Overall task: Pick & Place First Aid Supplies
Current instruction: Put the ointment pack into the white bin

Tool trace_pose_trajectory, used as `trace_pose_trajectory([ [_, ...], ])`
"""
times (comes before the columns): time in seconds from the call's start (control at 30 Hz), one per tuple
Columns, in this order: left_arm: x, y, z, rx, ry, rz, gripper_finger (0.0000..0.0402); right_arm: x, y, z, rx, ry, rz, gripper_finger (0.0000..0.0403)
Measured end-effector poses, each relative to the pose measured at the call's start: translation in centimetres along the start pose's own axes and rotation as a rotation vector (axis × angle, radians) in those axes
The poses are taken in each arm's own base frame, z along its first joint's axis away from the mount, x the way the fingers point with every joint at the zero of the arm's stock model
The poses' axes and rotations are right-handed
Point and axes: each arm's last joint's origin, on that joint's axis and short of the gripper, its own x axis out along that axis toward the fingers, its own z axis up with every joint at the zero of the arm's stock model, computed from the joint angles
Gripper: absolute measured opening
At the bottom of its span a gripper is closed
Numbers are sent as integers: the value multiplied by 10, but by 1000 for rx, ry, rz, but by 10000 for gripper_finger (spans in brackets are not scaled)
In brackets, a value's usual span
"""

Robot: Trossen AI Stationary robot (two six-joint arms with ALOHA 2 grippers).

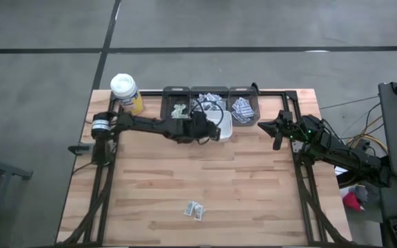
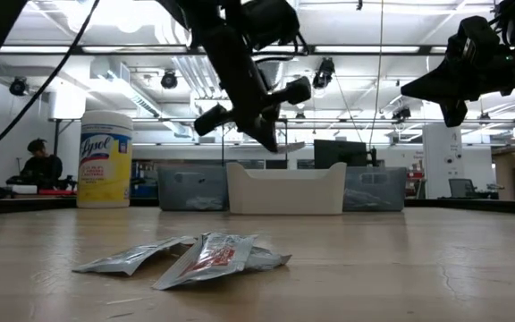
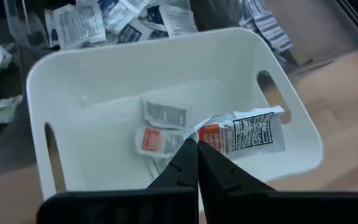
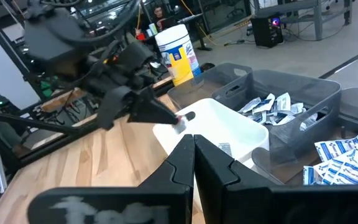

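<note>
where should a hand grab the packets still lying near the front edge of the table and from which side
The packets lie flat in a small overlapping cluster on bare wood, apart from the bins. Judging by that, come straight down from above and pinch one raised edge or corner; in the low view the top packet's ends lift slightly off the board, giving a finger something to slide under. A side approach would probably just push them.

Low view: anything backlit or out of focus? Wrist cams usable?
Low view: ceiling lights silhouette both arms, and the crumpled silver foil packets lie soft up close. Left wrist view: white plastic bin evenly lit, packet print readable. Right wrist view: the left gripper is motion-smeared.
</note>
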Motion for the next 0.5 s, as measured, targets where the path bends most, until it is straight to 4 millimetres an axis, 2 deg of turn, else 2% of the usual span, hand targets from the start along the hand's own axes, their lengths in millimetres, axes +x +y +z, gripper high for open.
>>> trace_pose_trajectory([
  [0.23,13,13,19,-2,27,16,0,0,0,0,0,0,0,8],
  [0.5,24,15,26,38,36,32,0,0,0,0,-3,0,0,8],
])
